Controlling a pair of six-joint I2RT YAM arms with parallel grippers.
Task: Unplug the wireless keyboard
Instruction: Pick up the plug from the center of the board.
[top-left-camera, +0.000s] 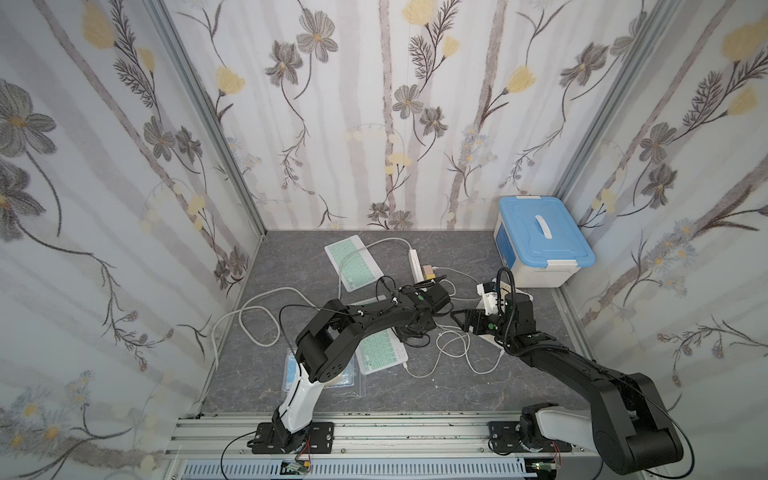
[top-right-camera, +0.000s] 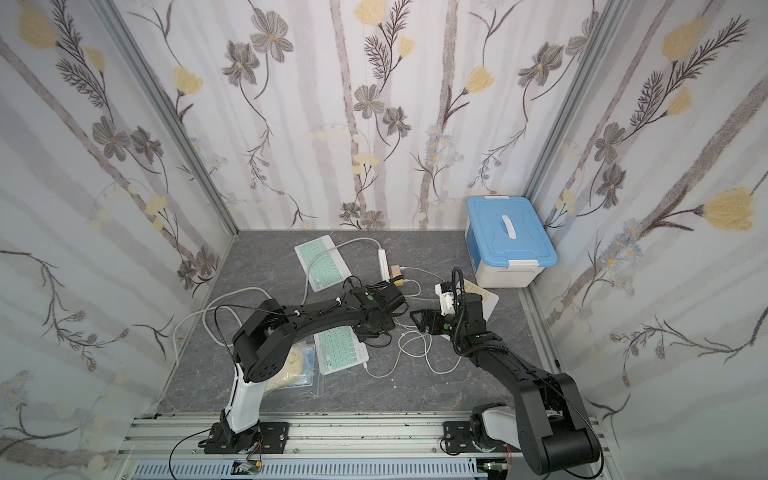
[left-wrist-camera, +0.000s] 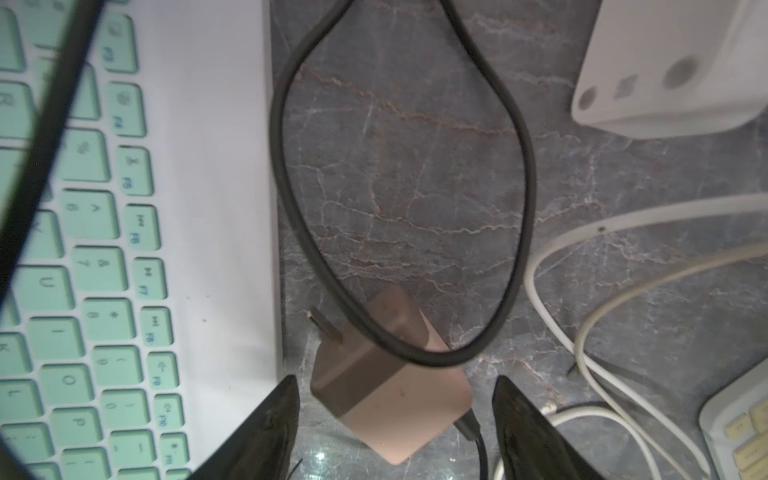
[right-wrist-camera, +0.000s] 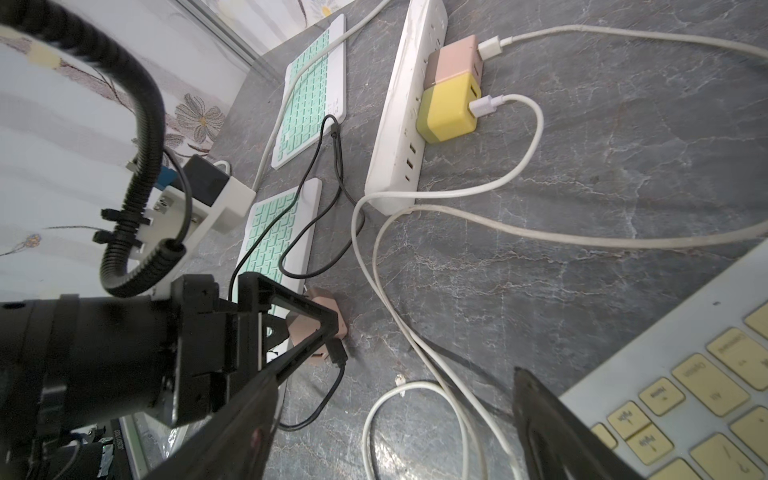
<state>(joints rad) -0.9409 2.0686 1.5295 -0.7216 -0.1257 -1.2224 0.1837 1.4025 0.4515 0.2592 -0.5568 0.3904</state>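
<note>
Floral walls (top-left-camera: 374, 104), marbled tabletop (top-left-camera: 436, 390), mint keyboard (top-left-camera: 353, 262), bag (top-right-camera: 305, 363), perhaps gloves

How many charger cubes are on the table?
3. A pink charger and a yellow charger are plugged into the power strip; a second pink charger lies unplugged between the left jaws. Arms may hide more.
</note>
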